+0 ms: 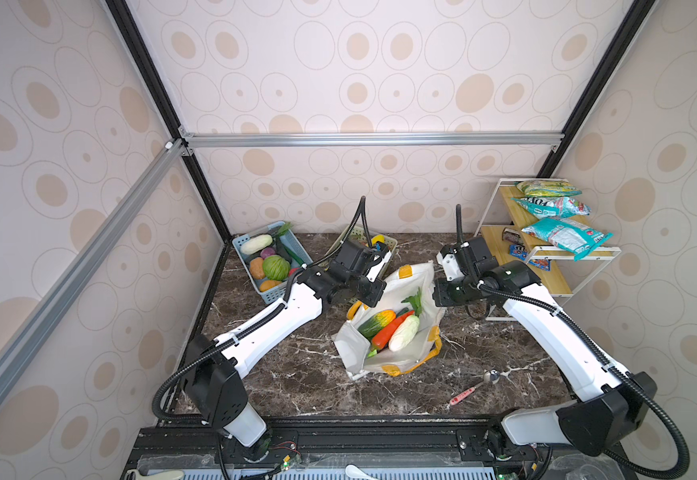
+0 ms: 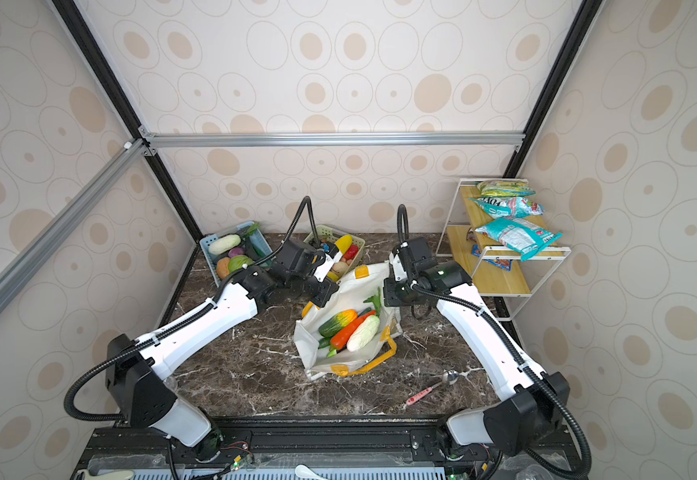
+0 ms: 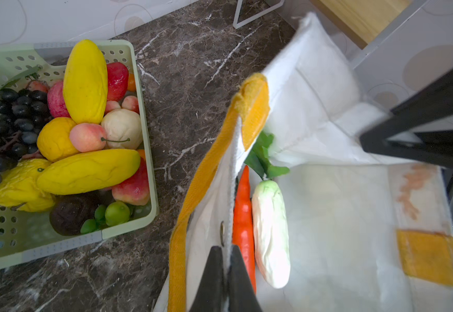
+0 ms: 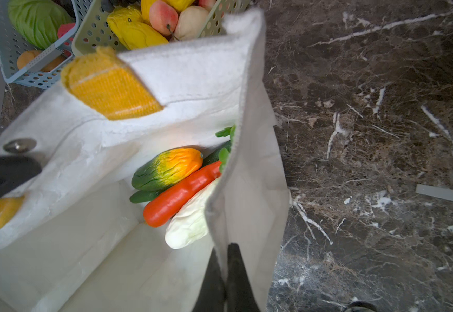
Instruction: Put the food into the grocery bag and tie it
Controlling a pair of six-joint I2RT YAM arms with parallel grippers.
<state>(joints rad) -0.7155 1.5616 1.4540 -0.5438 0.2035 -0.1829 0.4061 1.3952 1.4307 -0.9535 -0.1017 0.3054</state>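
Left gripper (image 3: 226, 272) is clamped on one rim of the grocery bag (image 1: 415, 286), and right gripper (image 4: 225, 270) pinches the opposite rim. The bag sits mid-worktop (image 1: 296, 382) with the food (image 1: 388, 332) inside. Packing looks done. The next move, I judge, is letting go with the right gripper while the left keeps hold.

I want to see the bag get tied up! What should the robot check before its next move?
1. Left gripper shut on the grocery bag rim: ok.
2. Right gripper shut on the opposite rim: ok.
3. Carrot, gourd and white cabbage inside the bag: ok.
4. Teal snack packet inside the bag: not ok, it lies on the shelf.
5. Bag mouth closed for tying: not ok, it is wide open.
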